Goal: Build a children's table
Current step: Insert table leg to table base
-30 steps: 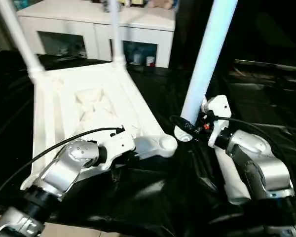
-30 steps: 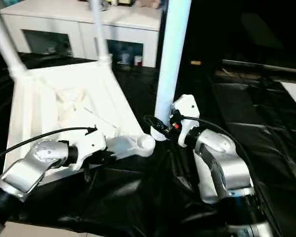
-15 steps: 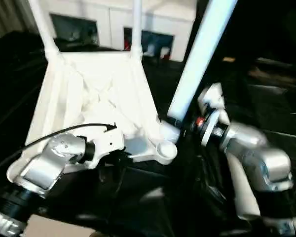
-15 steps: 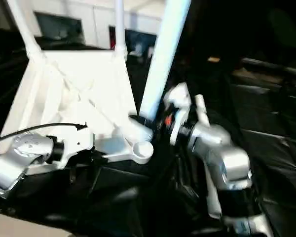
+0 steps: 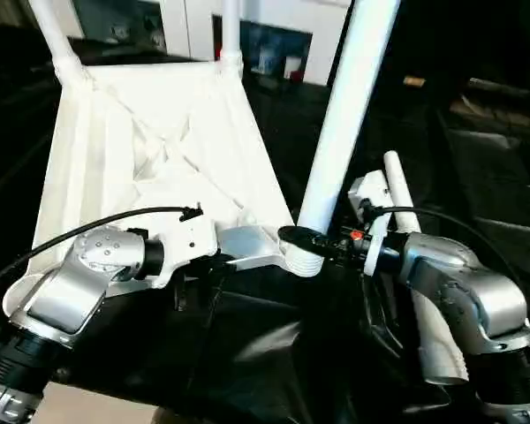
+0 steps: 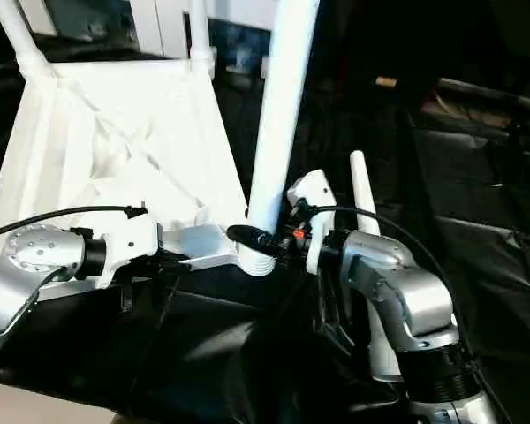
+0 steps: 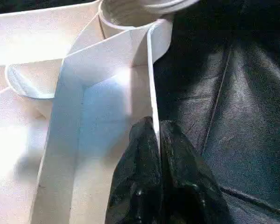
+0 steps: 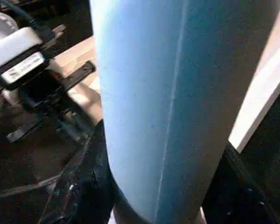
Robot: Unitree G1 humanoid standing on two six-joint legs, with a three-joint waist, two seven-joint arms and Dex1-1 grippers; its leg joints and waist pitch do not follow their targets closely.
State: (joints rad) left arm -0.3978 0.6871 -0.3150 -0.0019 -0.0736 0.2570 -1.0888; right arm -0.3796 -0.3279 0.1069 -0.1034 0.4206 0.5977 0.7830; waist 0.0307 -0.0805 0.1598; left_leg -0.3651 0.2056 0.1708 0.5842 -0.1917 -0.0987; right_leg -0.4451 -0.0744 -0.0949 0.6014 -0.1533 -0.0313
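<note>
The tabletop's (image 5: pixel 150 150) near right rim was pinched by the closed left gripper (image 7: pixel 156 140); a leg (image 5: pixel 340 132) was clasped at the corner socket (image 5: pixel 302 258) by the right gripper (image 5: pixel 311 240).

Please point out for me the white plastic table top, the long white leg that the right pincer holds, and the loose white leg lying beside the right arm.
White plastic table top (image 5: pixel 150 150): left eye view, ribbed underside.
Long white tubular leg in the right pincer (image 5: pixel 344 115): left eye view, middle of shaft.
Loose white tapered leg (image 6: pixel 362 199): right eye view, upper shaft near narrow end.

One tabletop (image 5: pixel 150 150), four legs (image 5: pixel 344 115): two fitted, one gripped, one lying loose.
</note>
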